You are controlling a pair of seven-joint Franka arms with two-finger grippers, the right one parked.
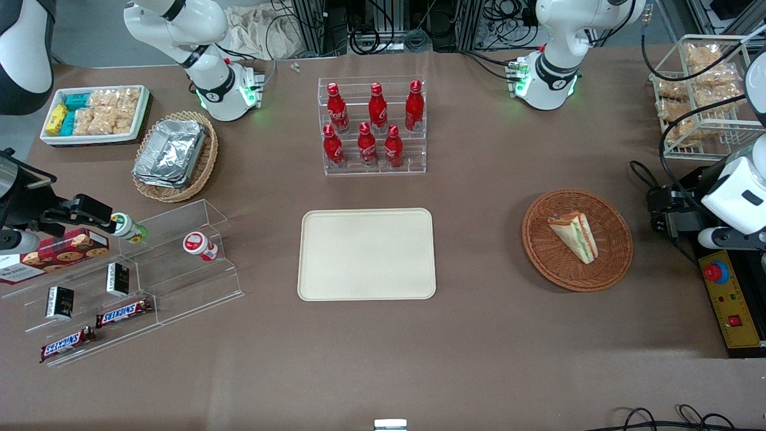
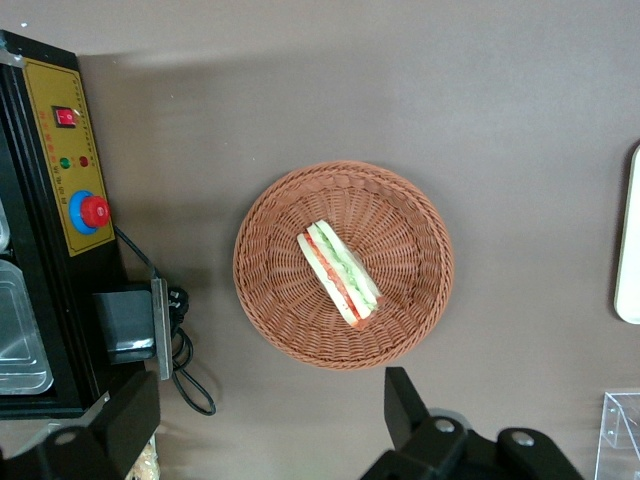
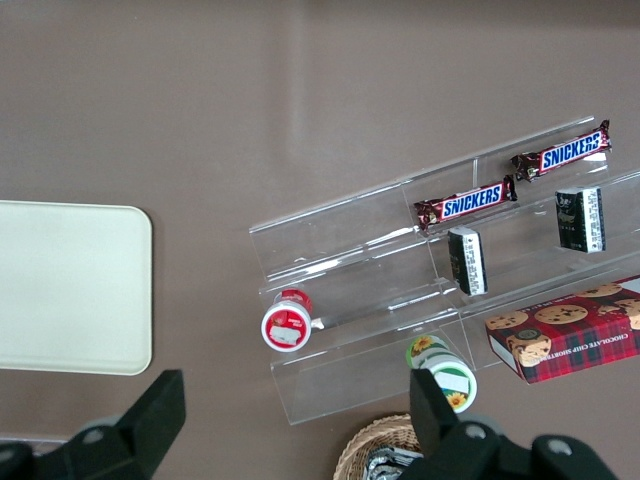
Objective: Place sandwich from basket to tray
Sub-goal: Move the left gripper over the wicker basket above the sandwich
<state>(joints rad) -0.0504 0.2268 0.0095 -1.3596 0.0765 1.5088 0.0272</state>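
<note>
The sandwich (image 1: 574,236) (image 2: 338,272), a pale bread wedge with green and orange-red filling, lies alone in the round reddish-brown basket (image 1: 538,251) (image 2: 270,300). The cream tray (image 1: 366,254) lies flat at the table's middle with nothing on it; only its edge (image 2: 630,250) shows in the left wrist view. My left gripper (image 1: 661,209) (image 2: 268,415) hangs high above the table, beside the basket toward the working arm's end. It is open wide with nothing between its fingers (image 2: 405,405), and it touches neither the basket nor the sandwich.
A black and yellow control box with a red button (image 1: 727,293) (image 2: 70,150) and cables sits by the gripper. A wire rack of snacks (image 1: 700,96) stands farther back. A cola bottle rack (image 1: 372,126) stands farther from the camera than the tray. An acrylic shelf (image 1: 119,269) lies toward the parked arm's end.
</note>
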